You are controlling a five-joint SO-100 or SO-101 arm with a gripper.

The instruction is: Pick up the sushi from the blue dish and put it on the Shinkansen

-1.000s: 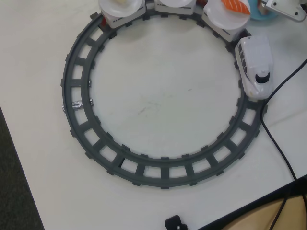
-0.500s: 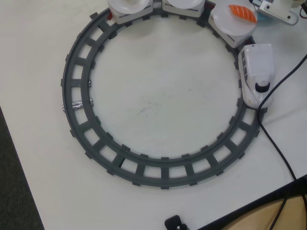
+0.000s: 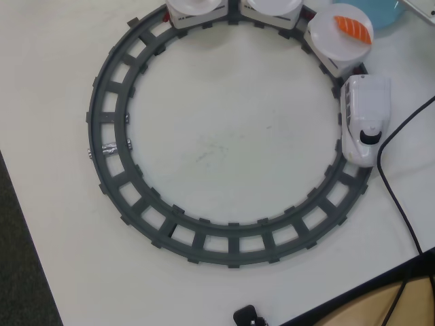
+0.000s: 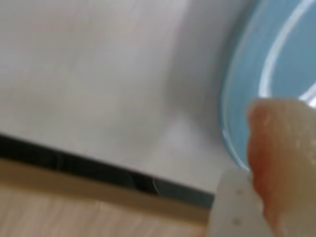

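Sushi (image 4: 279, 163) close against wrist camera, blurred, above dish (image 4: 256, 74) rim. Pincer opening: cannot tell; likely holding sushi. Train (image 3: 366, 119) on track (image 3: 109, 122), right side in overhead view. Another sushi (image 3: 353, 28) already on plate (image 3: 326, 37) behind train.

Glossy blue dish (image 4: 276, 74); matt plastic-looking track (image 3: 204, 234); smooth table (image 3: 224, 149).
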